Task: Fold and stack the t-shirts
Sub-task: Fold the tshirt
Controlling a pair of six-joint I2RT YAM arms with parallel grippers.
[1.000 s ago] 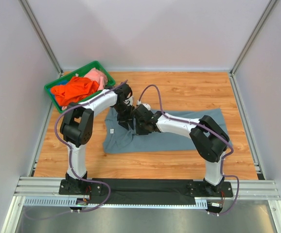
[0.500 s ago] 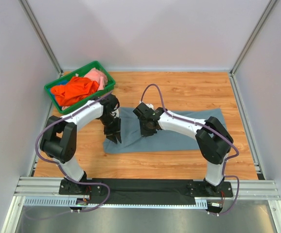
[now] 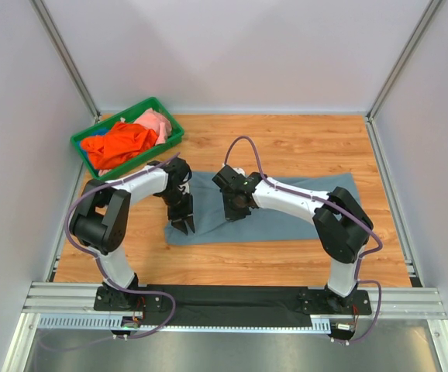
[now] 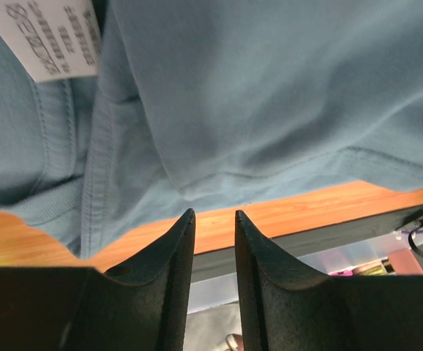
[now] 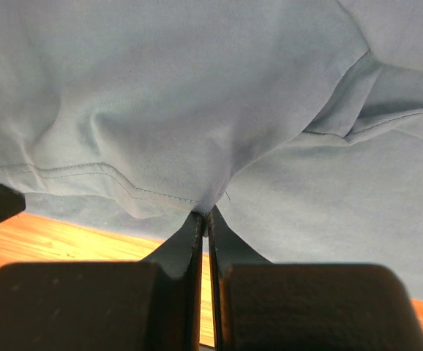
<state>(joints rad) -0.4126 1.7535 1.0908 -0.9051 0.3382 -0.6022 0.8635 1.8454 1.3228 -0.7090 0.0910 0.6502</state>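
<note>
Bright even light, soft shadows (wrist close-ups blurry).

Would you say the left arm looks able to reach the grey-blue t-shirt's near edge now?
Probably yes: the left hand hovers open at the near edge of the grey-blue t-shirt, and the right hand, pinching cloth farther along, is clear of it.

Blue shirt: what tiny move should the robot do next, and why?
Probably the left gripper should dip onto the shirt at its edge and pinch it. The right gripper is shut on a fold, while the left one's jaws stand apart with nothing between them.
</note>
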